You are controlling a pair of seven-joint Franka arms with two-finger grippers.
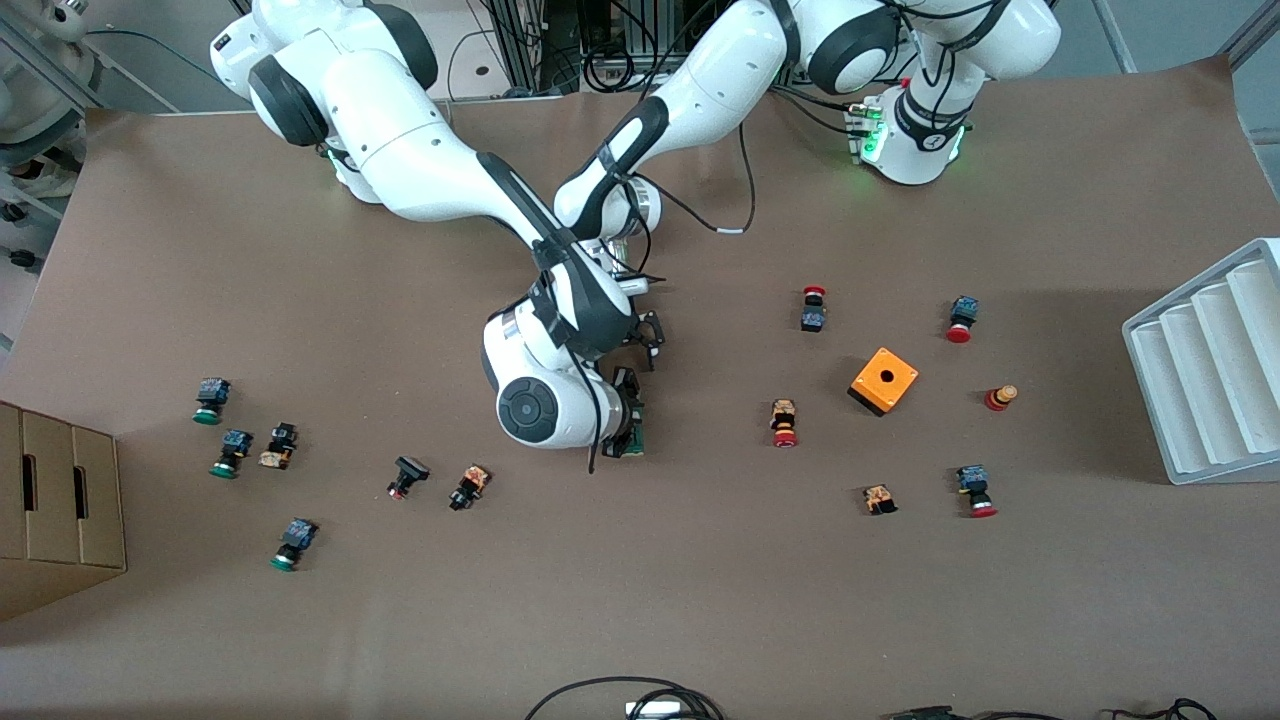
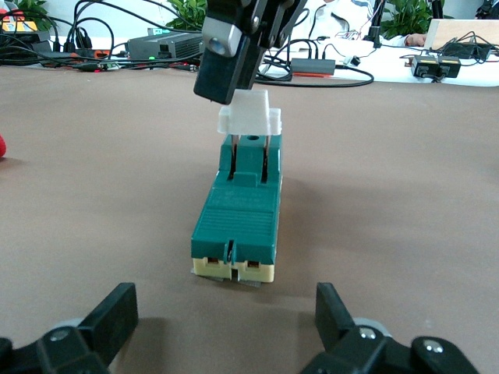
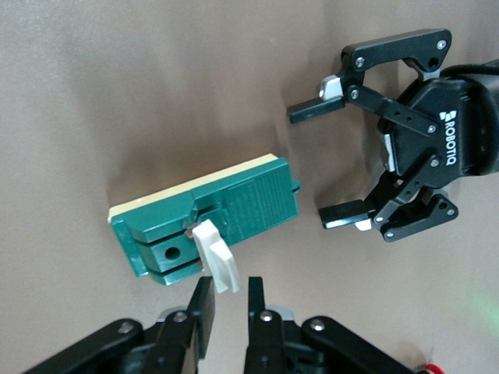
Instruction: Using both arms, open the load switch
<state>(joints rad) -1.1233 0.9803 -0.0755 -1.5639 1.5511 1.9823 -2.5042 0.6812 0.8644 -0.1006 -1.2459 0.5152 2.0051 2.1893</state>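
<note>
The load switch [image 1: 636, 441] is a green bar with a cream base, lying on the brown table near its middle. The right arm's wrist hides most of it in the front view. It shows whole in the left wrist view [image 2: 236, 212] and the right wrist view [image 3: 209, 212]. Its white block [image 2: 249, 118] stands up at one end. My right gripper [image 3: 228, 292] comes down over that end and is shut on the white block [image 3: 215, 257]. My left gripper [image 2: 226, 312] is open, low over the table just off the switch's other end, touching nothing. The right wrist view shows it there with fingers spread [image 3: 308, 164].
An orange box with a hole [image 1: 882, 380] sits toward the left arm's end, among several small red-capped push-buttons [image 1: 785, 422]. Green-capped and black ones [image 1: 232, 452] lie toward the right arm's end. A white ribbed rack [image 1: 1210, 370] and a cardboard box [image 1: 55, 510] stand at the table's ends.
</note>
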